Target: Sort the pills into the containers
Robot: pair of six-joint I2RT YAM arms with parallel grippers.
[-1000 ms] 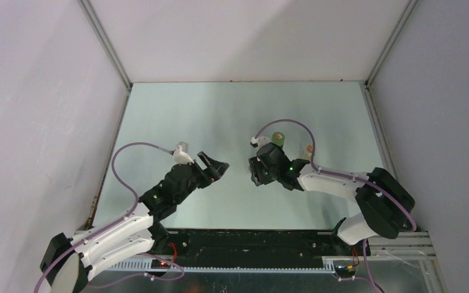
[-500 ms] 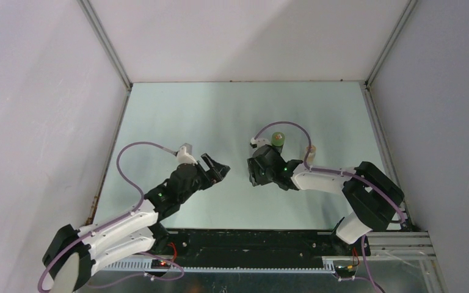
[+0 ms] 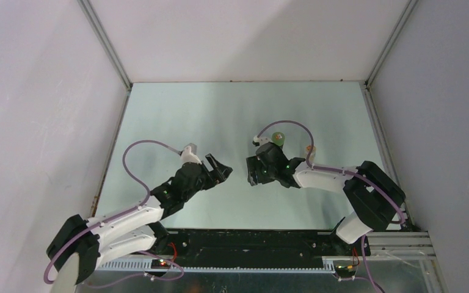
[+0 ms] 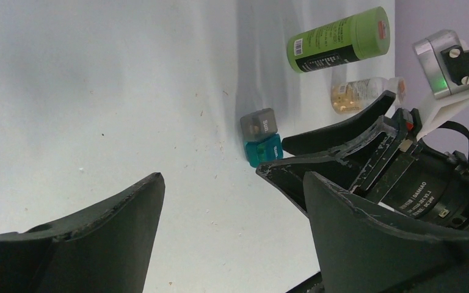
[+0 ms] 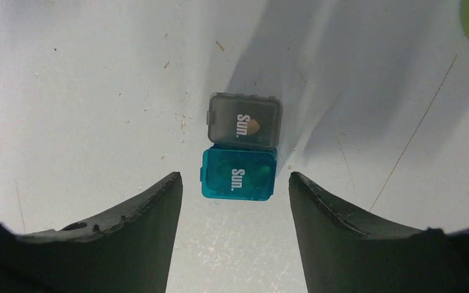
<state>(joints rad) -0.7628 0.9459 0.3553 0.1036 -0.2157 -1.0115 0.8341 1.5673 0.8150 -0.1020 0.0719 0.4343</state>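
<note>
A grey pill box [image 5: 244, 121] is lying closed on the tabletop [image 5: 67, 91], showing a brown pill [image 5: 254, 126] through its lid. A teal pill box [image 5: 238, 174] is touching the grey pill box edge to edge. Both lids are reading "Sun." The right hand [image 5: 234, 180] is hanging over them, its fingers spread wide either side of the teal one and gripping nothing. A green bottle [image 4: 339, 39] and a pale bottle [image 4: 360, 96] are standing near the grey pill box; the green label's print is too small to read. The left hand [image 4: 233, 183] is facing the grey pill box, gaping wide and empty.
</note>
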